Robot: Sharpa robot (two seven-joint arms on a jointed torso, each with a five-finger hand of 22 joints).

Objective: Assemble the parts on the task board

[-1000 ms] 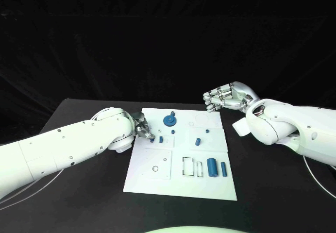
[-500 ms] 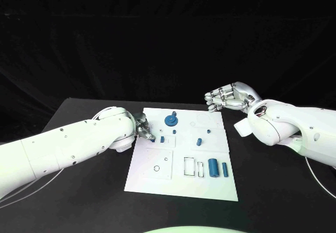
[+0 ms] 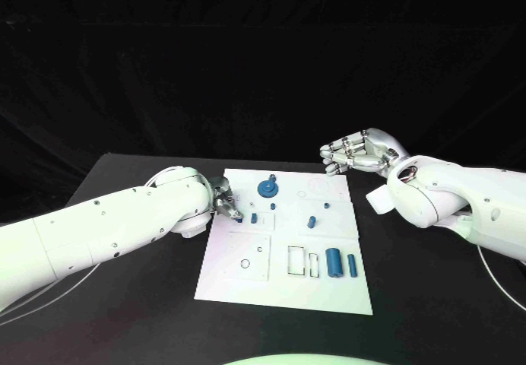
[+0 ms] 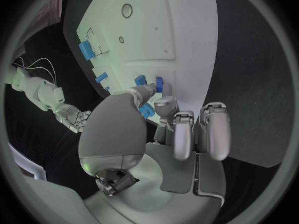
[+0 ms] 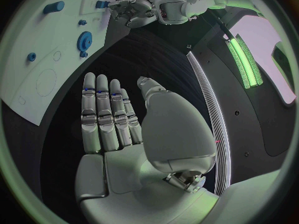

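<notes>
Head view: the left hand point(image 3: 223, 202) is reaching onto the task board point(image 3: 250, 283) at its left edge, fingertips touching a small blue part point(image 3: 238, 217). Most likely it is pinching that part. Farther back, the right hand point(image 3: 356, 152) is hanging loosely curled and holding nothing.

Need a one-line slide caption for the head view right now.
Left hand works at small blue parts on the white task board's left edge; right hand hovers empty beyond its far right corner.

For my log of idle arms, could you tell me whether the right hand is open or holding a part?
Open. In the right wrist view the right hand has its fingers extended with nothing in the palm, over the black table beside the task board.
</notes>
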